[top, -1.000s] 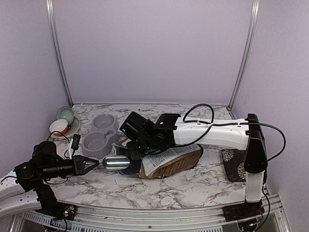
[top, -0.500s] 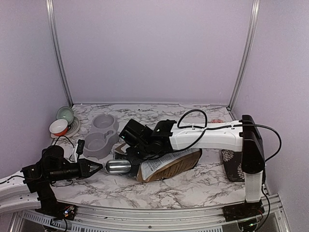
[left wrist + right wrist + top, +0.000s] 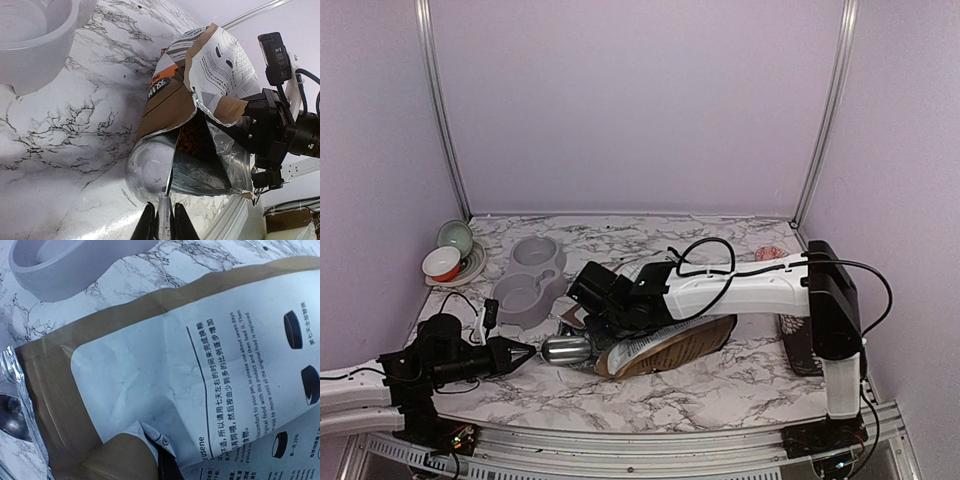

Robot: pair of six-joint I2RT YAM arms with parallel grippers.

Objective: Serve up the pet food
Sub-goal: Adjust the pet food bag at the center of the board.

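Two grips, left end effector clenching scoop, right end effector pinching bag reading "seven days", kibble inside

A brown-and-white dog-food bag is lying on its side on the marble tabletop, its torn mouth gaping against a shiny metal scoop. A grey 2-bowl feeder is sitting just behind them. Small bowls are sitting stacked far left, and a patterned cloth is lying at right.

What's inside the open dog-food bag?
Reddish-brown kibble against the foil lining, with the metal scoop at the mouth. How far the kibble goes back is hidden by the bag wall.
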